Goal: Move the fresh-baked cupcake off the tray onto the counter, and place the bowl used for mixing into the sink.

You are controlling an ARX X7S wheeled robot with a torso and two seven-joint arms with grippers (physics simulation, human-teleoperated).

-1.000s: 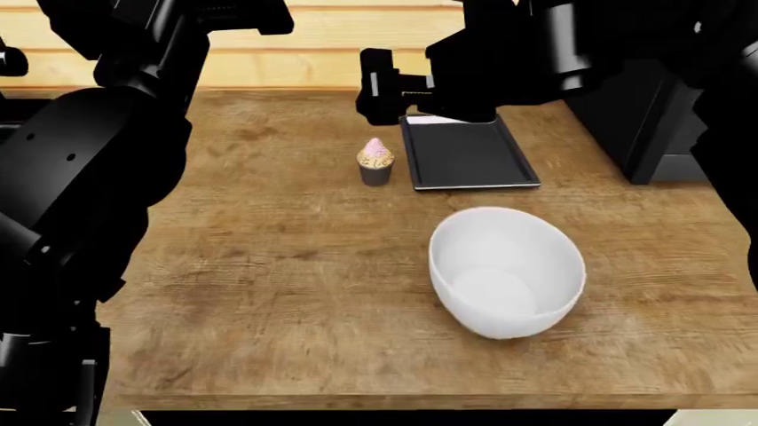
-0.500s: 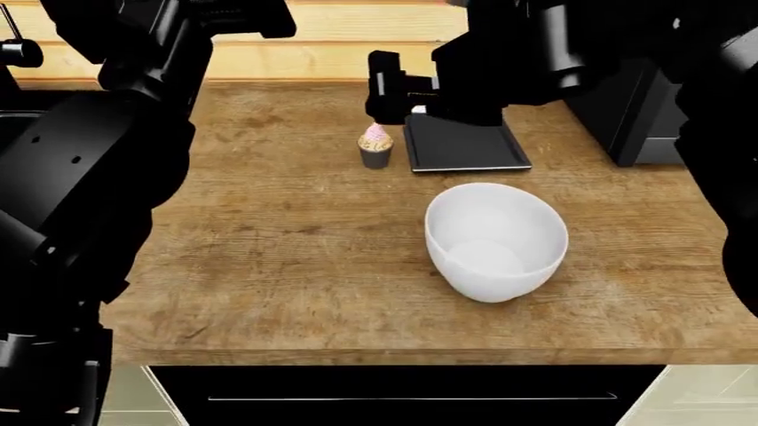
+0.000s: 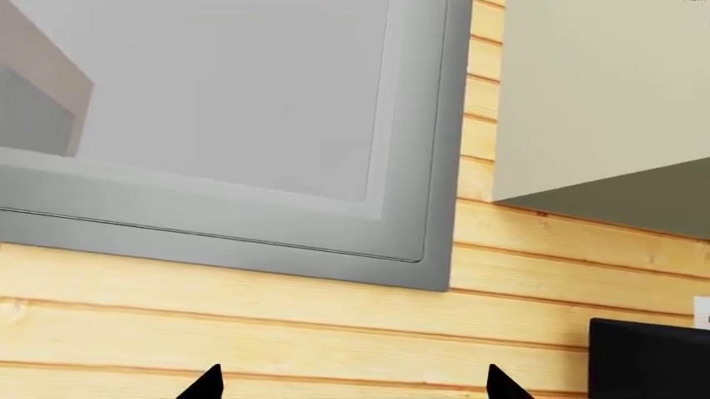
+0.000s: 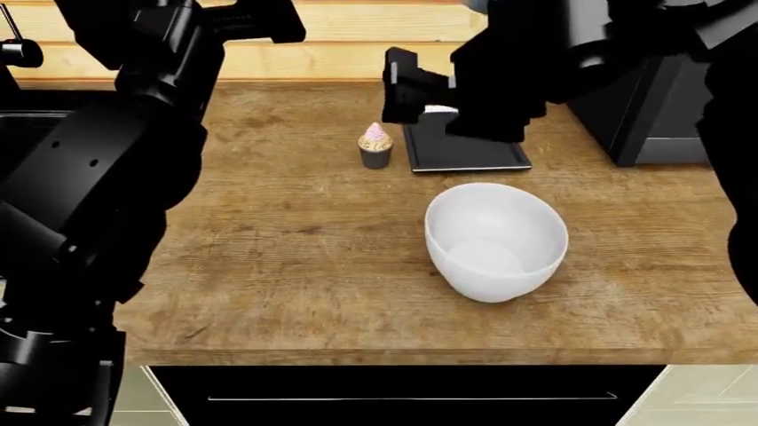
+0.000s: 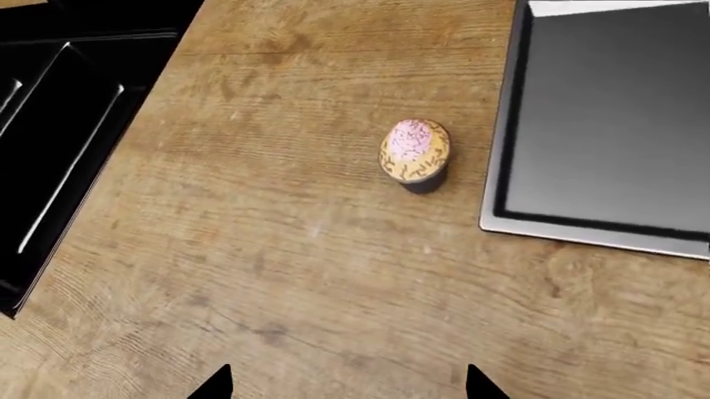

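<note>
Cupcake stands upright on the counter, just beside the tray on its 9 o'clock side and off its rim; the right wrist view confirms it, cupcake on bare wood with a gap to the tray's edge; I judge the first half of the task done. The bowl sits empty near the middle of the counter, at about 5 o'clock from the cupcake and well apart from it. The sink shows as a dark basin off the counter's far left; in the head view only a black strip of it is visible behind my left arm. Right gripper hangs above the counter near the cupcake; its two tips stand wide apart with nothing between them. Left gripper is raised and aimed at the wall; tips spread, holding nothing. Step in hand, as I read it: the bowl. Next move calls for a grip on the rim, since the bowl is wide, smooth and glossy; then a carry toward 9 o'clock past the cupcake without clipping it; the left arm looks nearer the sink, though it is high now.
</note>
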